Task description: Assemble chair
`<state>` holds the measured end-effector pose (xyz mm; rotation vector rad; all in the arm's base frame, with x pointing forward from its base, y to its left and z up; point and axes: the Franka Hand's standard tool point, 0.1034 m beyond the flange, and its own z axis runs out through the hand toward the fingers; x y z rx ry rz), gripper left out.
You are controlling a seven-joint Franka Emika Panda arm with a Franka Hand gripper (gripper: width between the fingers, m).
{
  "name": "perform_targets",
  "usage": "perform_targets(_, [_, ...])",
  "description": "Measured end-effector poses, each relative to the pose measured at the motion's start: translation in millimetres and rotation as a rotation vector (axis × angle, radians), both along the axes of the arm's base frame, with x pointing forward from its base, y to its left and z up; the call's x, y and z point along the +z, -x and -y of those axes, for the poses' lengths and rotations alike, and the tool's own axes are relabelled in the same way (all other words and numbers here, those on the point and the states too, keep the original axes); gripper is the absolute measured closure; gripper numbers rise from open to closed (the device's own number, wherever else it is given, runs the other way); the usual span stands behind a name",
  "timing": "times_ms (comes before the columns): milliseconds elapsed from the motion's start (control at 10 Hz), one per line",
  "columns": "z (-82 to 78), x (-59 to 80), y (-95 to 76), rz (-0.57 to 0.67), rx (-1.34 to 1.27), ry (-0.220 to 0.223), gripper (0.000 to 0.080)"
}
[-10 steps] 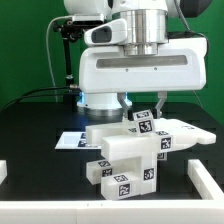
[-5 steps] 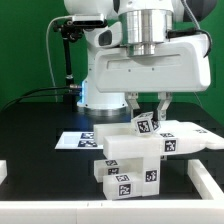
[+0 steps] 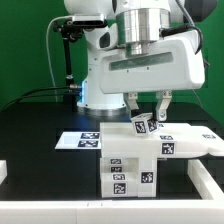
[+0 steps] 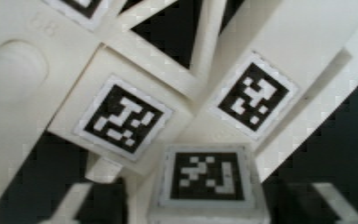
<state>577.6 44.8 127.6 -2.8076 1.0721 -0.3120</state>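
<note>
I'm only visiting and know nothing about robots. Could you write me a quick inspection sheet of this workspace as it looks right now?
Surface: black table, with the marker board lying flat on it behind the work.
Job's things: white chair parts joined in a blocky stack mid-table. A tagged block stands on top, and a long bar reaches toward the exterior view's right.
Clutter: white strips at the near edges, purpose unclear.
Grippers: the gripper straddles the tagged block from above. It grips the block.
Cables: a black cable runs beside the arm, on the exterior view's left.
Surroundings: green wall.
</note>
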Motion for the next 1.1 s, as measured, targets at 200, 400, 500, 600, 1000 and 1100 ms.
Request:
perform_targets(200, [-2.5,1.2,-0.3,-0.007,0.319,0.084,0.0179])
perform_targets(400, [0.0,0.7,0.3,-0.012,0.49,0.122,0.0159])
perform_targets(500, [0.7,0.7,0.2,-0.011,0.565,0.143,0.0151])
perform_targets(600, [1.1,0.6,0.2,-0.01,0.606,0.153,0.0151])
perform_targets(1000, [-4.8,3.5,-2.3,-0.075,0.846,0.139,0.015])
perform_targets(1100, [-4.6,0.2,-2.5,-0.072,0.917,0.166,0.015])
